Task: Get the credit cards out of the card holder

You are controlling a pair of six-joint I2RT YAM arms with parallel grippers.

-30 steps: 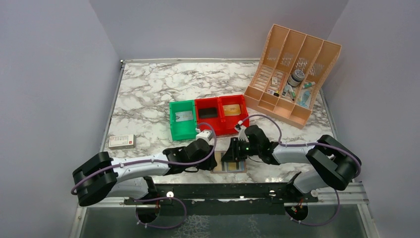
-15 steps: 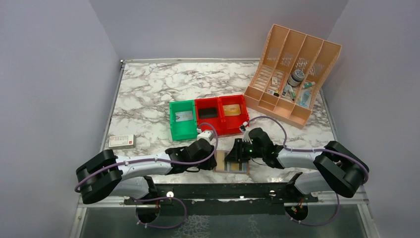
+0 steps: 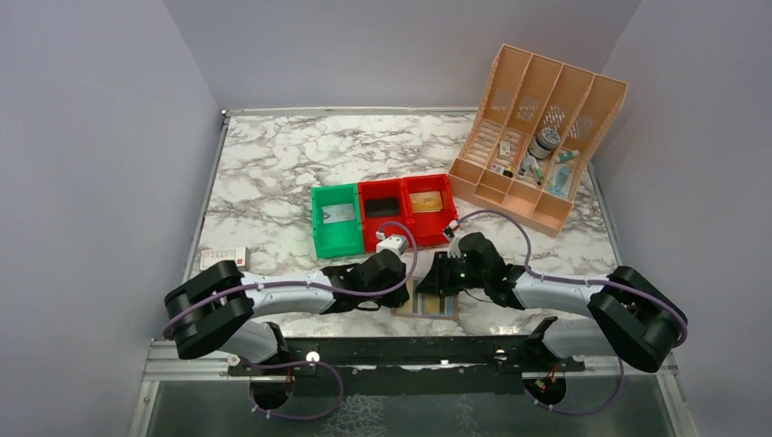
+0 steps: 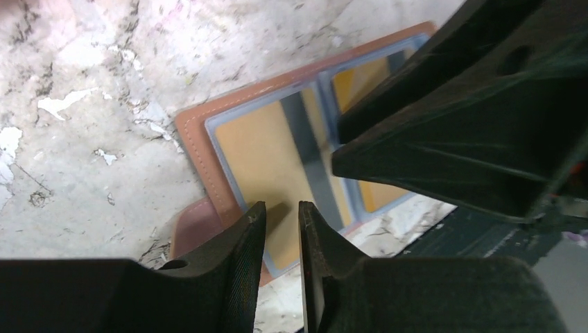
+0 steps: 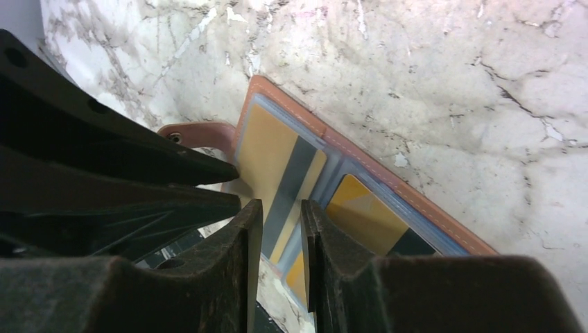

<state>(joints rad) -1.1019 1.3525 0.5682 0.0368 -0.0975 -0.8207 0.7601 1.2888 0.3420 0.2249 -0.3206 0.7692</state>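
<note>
Here we are, right down at the near edge of the marble table (image 3: pixel 273 164), and the credit cards (image 4: pixel 270 149) are not out yet. We count two yellow-gold faces, each with a black stripe, one lying flat behind each blue-grey clear pocket. The card holder (image 5: pixel 360 156) lies open on the table between the two arms, snap tab out to the side, and no card edge sticks out of a pocket that we can see. So by our reckoning the whole job is left to do: both cards to draw out.

The left gripper (image 4: pixel 281 207) hangs over the near rim of one pocket, its jaws narrowed to a slit with nothing between them. The right gripper (image 5: pixel 281 205) comes in from the opposite side over the same pocket, just as narrow and just as empty. Whether either pair of tips touches the plastic, we cannot tell.

Writing? None we can read. The cards show no numbers or logo from here.

Further back stand a green bin (image 3: pixel 335 218) and two red bins (image 3: pixel 406 210) with flat items we cannot identify, then the peach file organizer (image 3: pixel 542 137). A small white-and-red box (image 3: pixel 223 259) sits out left, its print too small to make out.
</note>
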